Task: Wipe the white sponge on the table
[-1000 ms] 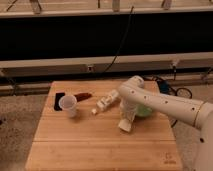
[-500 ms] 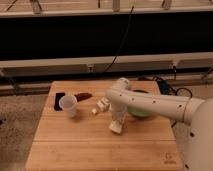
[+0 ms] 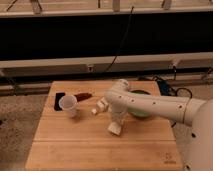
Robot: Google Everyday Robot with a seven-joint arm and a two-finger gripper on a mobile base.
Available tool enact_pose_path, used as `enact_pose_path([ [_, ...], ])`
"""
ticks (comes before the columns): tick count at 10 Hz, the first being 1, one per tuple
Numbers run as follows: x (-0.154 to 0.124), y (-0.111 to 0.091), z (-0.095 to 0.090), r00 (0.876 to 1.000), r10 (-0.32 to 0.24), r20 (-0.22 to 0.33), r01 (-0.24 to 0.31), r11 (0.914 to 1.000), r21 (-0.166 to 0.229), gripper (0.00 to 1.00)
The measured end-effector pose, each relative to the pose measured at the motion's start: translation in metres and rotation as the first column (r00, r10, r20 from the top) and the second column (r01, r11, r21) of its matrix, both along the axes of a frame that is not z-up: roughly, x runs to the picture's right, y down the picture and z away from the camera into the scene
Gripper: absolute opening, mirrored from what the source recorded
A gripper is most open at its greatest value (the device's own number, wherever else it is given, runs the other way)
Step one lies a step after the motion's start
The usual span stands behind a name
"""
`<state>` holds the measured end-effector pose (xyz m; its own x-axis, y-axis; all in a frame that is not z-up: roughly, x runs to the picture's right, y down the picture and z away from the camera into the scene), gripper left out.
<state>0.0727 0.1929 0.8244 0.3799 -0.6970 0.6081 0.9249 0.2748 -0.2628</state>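
White sponge is at the gripper's tip, right of and nearer the camera than the cup, roughly mid-tabletop. The gripper stays still over the table at the end of the white arm, which reaches in from the right; whether it actually clamps the sponge or only presses on it, I cannot tell. Just right of the cup, a white ridged bottle-like object and a tiny white cube sit together. Behind the cup lie a reddish-brown item and a black flat object. A green bowl sits further right, partly hidden by the arm.
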Motion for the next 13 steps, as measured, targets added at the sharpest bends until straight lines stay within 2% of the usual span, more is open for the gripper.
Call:
enact_pose_path([
  [2,0.006,0.003,-0.002,1.000,0.018,-0.020,-0.018,0.9998,-0.003,0.00],
  [13,-0.007,0.008,-0.005,0.995,0.078,-0.067,-0.078,0.9969,0.001,0.00],
])
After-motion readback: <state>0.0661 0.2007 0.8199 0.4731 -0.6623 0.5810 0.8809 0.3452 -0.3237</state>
